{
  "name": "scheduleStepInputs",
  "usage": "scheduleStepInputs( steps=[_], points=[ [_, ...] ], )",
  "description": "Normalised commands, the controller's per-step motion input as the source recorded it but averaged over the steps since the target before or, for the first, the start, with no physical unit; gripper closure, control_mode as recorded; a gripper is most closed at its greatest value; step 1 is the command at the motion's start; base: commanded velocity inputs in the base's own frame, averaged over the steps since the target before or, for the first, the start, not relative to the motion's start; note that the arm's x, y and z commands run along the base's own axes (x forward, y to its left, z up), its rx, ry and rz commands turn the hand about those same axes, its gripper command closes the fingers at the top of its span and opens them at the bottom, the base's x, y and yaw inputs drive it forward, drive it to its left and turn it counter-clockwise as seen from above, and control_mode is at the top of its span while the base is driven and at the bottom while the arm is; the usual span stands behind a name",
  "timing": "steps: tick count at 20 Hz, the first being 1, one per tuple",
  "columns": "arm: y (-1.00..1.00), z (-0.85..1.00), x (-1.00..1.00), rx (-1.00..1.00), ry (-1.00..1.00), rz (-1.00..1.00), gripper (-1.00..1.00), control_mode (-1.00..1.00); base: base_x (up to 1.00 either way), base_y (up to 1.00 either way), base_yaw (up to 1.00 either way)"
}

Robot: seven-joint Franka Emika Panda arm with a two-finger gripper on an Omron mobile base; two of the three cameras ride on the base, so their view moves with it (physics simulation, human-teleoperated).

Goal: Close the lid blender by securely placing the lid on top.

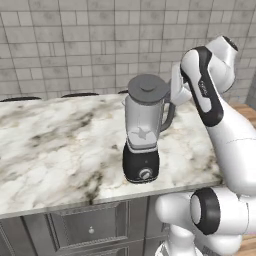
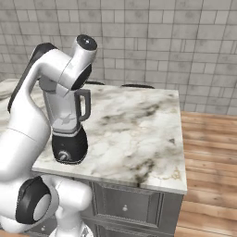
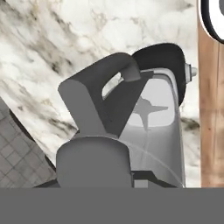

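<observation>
The blender (image 1: 142, 150) stands near the marble counter's front edge, with its black base, silver dial (image 1: 145, 174) and translucent jar. The dark grey lid (image 1: 147, 87) rests across the jar's rim, roughly level. My gripper (image 1: 170, 90) reaches in from the right, above the jar's handle (image 1: 169, 116), and is shut on the lid's right edge. In the hand view the lid (image 3: 94, 162) looms close at the bottom, with the handle (image 3: 94, 94), the jar (image 3: 159, 118) and the base (image 3: 164, 57) beyond it. In the right base view my arm hides the top of the blender (image 2: 68, 125).
The marble counter (image 1: 55, 145) stretches left of the blender and well to the right of it (image 2: 178, 139). Dark stool seats (image 1: 80, 94) lie at the back by the tiled wall. Grey drawers (image 1: 90, 225) sit below. Wooden floor (image 2: 208, 162) lies to the right.
</observation>
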Motion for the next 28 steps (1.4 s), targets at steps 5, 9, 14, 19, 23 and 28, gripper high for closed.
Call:
scheduleStepInputs(
  steps=[5,9,14,19,23,28],
  points=[
    [0.12,-0.05,0.15,-0.14,0.03,0.02,1.0,-1.0,0.0,0.0,0.0],
    [0.26,-0.24,0.05,-0.07,0.0,0.05,1.0,-1.0,0.0,0.0,0.0],
    [0.24,-0.11,0.12,-0.01,0.0,0.06,1.0,-1.0,0.0,0.0,0.0],
    [0.05,-0.03,0.06,0.0,0.02,0.05,1.0,-1.0,0.0,0.0,0.0],
    [0.0,0.0,0.0,-0.03,0.15,0.0,1.0,-1.0,0.0,0.0,0.0],
    [0.0,-0.07,0.0,-0.03,0.2,0.0,1.0,-1.0,0.0,0.0,0.0]
  ],
)
